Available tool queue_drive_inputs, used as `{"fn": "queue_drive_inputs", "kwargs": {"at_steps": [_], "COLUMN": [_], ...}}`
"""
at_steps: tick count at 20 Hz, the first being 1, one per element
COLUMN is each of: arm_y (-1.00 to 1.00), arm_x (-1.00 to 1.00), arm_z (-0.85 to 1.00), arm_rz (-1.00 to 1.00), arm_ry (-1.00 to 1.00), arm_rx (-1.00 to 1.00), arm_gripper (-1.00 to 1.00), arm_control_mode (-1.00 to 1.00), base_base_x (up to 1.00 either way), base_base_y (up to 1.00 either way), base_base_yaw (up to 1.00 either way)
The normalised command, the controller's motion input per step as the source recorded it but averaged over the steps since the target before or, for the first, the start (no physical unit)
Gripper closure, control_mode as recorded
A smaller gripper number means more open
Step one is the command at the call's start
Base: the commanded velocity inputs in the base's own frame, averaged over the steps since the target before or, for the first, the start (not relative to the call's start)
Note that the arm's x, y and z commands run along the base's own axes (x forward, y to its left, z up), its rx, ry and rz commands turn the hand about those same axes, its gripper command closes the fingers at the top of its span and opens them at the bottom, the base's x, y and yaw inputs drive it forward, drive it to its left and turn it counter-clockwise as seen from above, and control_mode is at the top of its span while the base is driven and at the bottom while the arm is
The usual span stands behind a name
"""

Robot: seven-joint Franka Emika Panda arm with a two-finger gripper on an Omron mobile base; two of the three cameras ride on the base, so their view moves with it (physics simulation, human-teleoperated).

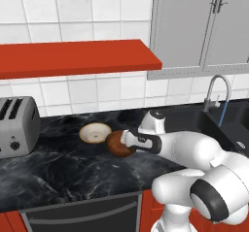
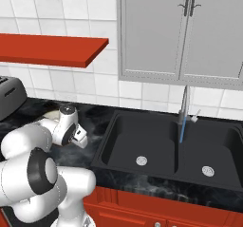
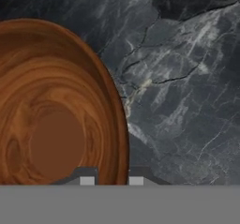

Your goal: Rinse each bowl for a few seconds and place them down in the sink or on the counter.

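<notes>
Kitchen: sink (image 2: 118, 140) w/ faucet (image 2: 184, 108), toaster (image 1: 17, 125), marble counter (image 1: 63, 170).

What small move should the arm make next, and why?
Probably close the fingers. The pincer looks open around the rim of the reddish-brown wood-like round bowl, which sits on the black marble-look counter beside the cream-white tan-rimmed bowl. The black double-basin sink lies to the right.

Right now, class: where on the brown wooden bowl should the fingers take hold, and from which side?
On the thin rim of the brown wooden bowl, from above, one finger inside and one outside. It sits upright and shallow on the counter, too wide to span. The gripper is open around that rim.
</notes>
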Motion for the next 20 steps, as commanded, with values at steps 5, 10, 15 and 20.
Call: {"fn": "queue_drive_inputs", "kwargs": {"at_steps": [5,10,15,20], "arm_y": [-0.15,-0.32,-0.37,-0.43], "arm_x": [-0.11,-0.08,-0.05,-0.09], "arm_z": [0.00,0.16,0.28,0.30], "arm_rz": [-0.11,-0.17,-0.18,-0.16], "arm_ry": [0.00,-0.03,-0.04,-0.10], "arm_rx": [0.00,0.00,0.01,0.00], "arm_gripper": [1.00,1.00,1.00,1.00], "arm_control_mode": [-1.00,-1.00,-1.00,-1.00], "base_base_x": [0.00,0.00,0.00,0.00], "base_base_y": [0.00,0.00,0.00,0.00], "base_base_yaw": [0.00,0.00,0.00,0.00]}}
